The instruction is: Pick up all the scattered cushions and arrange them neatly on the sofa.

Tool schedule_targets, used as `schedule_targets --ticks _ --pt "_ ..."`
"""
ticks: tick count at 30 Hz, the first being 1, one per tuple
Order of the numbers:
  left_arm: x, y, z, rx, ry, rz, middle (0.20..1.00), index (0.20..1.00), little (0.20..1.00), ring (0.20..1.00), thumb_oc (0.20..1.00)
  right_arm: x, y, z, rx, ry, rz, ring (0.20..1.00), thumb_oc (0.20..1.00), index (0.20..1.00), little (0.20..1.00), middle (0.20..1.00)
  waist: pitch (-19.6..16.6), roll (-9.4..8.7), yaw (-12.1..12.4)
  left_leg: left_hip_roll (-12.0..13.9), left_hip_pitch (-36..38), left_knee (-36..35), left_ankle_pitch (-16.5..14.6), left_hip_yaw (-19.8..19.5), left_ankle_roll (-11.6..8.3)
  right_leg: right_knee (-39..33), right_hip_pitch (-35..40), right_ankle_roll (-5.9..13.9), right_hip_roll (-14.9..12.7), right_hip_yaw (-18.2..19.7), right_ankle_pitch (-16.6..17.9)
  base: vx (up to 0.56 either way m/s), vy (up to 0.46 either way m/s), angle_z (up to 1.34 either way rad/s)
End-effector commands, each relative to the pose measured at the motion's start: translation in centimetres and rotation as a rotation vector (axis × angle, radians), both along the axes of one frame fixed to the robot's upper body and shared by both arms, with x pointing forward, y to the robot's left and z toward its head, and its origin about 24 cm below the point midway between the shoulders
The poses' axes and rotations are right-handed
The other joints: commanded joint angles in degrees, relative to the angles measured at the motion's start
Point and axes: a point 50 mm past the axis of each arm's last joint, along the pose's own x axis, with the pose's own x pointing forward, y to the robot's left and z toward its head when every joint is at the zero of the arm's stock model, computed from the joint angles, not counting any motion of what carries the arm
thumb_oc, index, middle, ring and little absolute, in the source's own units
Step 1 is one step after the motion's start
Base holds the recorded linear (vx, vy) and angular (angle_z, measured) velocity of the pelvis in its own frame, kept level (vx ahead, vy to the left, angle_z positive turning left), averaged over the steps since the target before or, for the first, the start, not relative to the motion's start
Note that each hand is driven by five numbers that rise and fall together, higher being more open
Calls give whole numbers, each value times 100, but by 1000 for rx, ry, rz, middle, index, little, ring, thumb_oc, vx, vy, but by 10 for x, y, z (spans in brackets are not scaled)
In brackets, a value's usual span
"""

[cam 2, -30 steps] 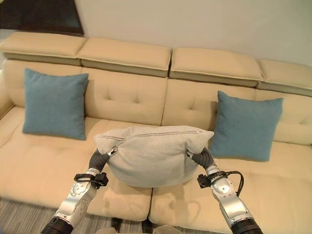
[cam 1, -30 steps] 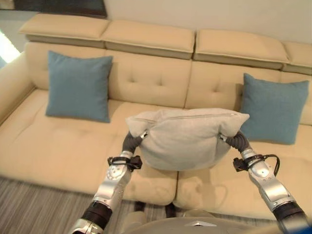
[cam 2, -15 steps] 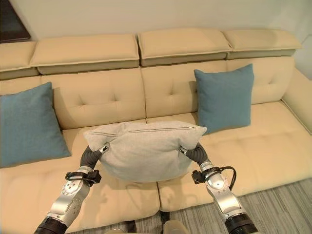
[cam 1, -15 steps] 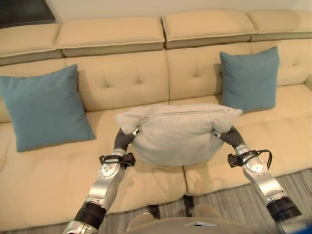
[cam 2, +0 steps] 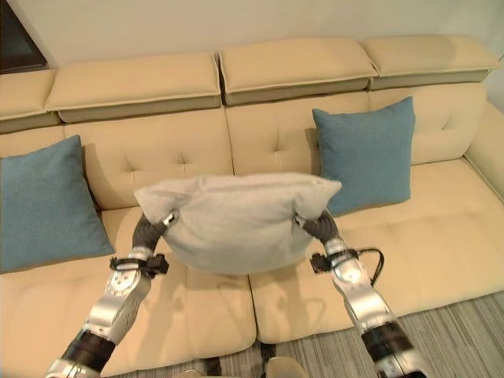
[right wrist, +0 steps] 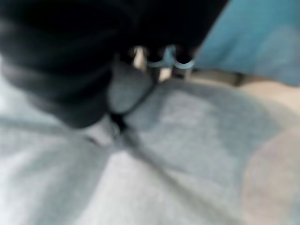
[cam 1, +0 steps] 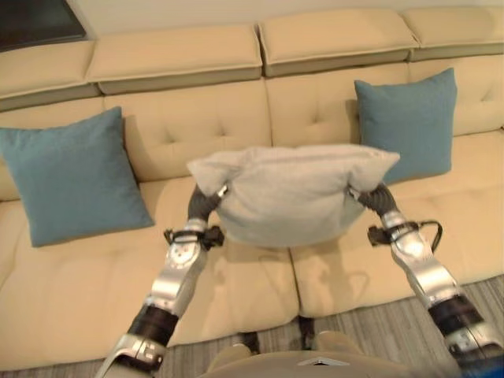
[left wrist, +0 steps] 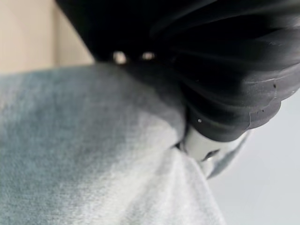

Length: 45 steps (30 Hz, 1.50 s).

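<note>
A long cream sofa (cam 2: 197, 307) with tufted back cushions and raised headrests fills the scene, standing against a pale wall, with a strip of grey striped floor (cam 2: 472, 331) in front of it. The robot's left hand (cam 1: 203, 203) and right hand (cam 1: 372, 197) each meet one upper corner of a grey cushion (cam 2: 236, 220), which is held up in the air above the middle seat, clear of the seat surface and in front of the backrest. The dark ribbed wrist covers run into the fabric at both corners; in the left wrist view a pale finger part (left wrist: 199, 146) sits in a fold of the grey cloth, and the right wrist view shows the cloth creased next to the dark cover, so both hands seem to have bunched fabric in their grasp, though the fingers themselves are mostly buried and the exact curl cannot be made out. Outward from the held cushion, a blue cushion at the left (cam 2: 43, 205) leans upright against the backrest on the left seat, and a second blue cushion at the right (cam 2: 364, 153) leans upright against the backrest right of centre, just behind the grey one's right corner. Judging by this, two cushions already look placed and the grey one is the piece in hand; what remains is to set it down against the backrest between the blue pair, and the visible floor shows no further cushion.
</note>
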Motion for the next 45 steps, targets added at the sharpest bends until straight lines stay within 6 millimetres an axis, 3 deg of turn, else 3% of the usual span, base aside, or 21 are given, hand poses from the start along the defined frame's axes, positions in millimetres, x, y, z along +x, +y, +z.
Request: schedule_targets --ticks 1,3,4,5,10,12,19,25,31,32,33,34,35,40,45 --pt "27 -20 62 3 -276 -55 200 200 200 200 200 24 25 58 72 -236 80 200 200 200 200 200 -181 -326 70 55 135 26 -69 -125 -404 30 108 684 -367 -134 7 -62 -15 5" --pt "42 -24 92 9 -362 -42 200 200 200 200 200 40 33 85 37 -299 82 200 200 200 200 200 -55 -354 105 74 -181 26 8 -165 -419 30 -219 688 -344 -123 89 -96 -32 11" --pt "42 -24 93 9 -364 -42 200 200 200 200 200 41 33 86 37 -301 82 200 200 200 200 200 -66 -352 100 74 -208 26 12 -166 -418 30 -246 687 -344 -124 94 -142 -43 8" --pt "50 -27 116 31 -430 -42 200 200 200 200 200 50 37 109 18 -362 81 200 200 200 200 200 10 -371 140 78 -496 26 94 -225 -426 48 -523 696 -337 -118 155 -99 -23 4" --pt "65 -40 166 68 -556 -32 200 200 200 200 200 68 50 159 -3 -474 66 200 200 200 200 200 163 -379 222 79 -1093 30 274 -394 -452 85 -1087 710 -336 -163 274 -78 -24 9" --pt "68 -41 181 83 -595 -24 200 200 200 200 200 70 53 170 4 -503 63 200 200 200 200 200 213 -378 248 80 -1259 29 316 -435 -470 102 -1229 710 -333 -199 300 -26 -16 1" --pt "73 -46 206 111 -650 -2 200 200 200 200 200 77 60 185 -5 -527 41 200 200 200 200 200 355 -357 293 85 -1606 26 435 -547 -534 144 -1532 715 -334 -300 375 -22 -9 9" --pt "76 -50 209 125 -654 3 200 200 200 200 200 85 66 185 -71 -506 30 200 200 200 200 200 531 -292 362 43 -1871 28 500 -640 -577 97 -1750 717 -367 -369 456 -14 -1 11" --pt "90 -56 225 191 -633 36 200 200 200 200 200 97 57 209 -175 -537 -79 200 200 200 200 200 538 -269 352 77 -2313 26 624 -652 -656 30 -2161 761 -369 -410 606 -27 -15 8" --pt "93 -58 231 198 -633 48 438 438 438 438 438 99 55 213 -184 -533 -102 200 200 200 200 200 541 -261 344 86 -2366 26 608 -665 -668 30 -2221 768 -361 -406 602 -21 -11 8" --pt "93 -58 232 198 -635 49 956 956 956 956 956 99 55 214 -183 -535 -102 388 388 388 388 388 534 -266 340 81 -2400 26 635 -665 -665 30 -2255 764 -367 -405 624 -23 -3 7" --pt "96 -60 241 219 -641 66 1000 1000 1000 1000 1000 102 51 221 -213 -539 -143 890 890 890 890 890 537 -264 330 89 -2477 26 651 -668 -676 30 -2330 772 -364 -411 644 -21 -15 7" --pt "97 -65 250 229 -649 71 1000 1000 1000 1000 1000 105 47 227 -248 -536 -182 1000 1000 1000 1000 1000 532 -265 328 102 -2531 26 648 -701 -682 30 -2389 779 -356 -413 649 -12 -24 3" --pt "99 -69 269 260 -671 99 1000 1000 1000 1000 1000 109 36 239 -308 -527 -269 1000 1000 1000 1000 1000 513 -269 311 110 -2634 26 669 -722 -685 30 -2507 797 -345 -416 683 0 0 0" --pt "104 -47 285 289 -648 210 1000 1000 1000 1000 1000 109 14 257 -354 -526 -376 1000 1000 1000 1000 1000 455 -276 294 113 -2598 26 655 -735 -684 30 -2492 793 -346 -395 686 0 0 0"
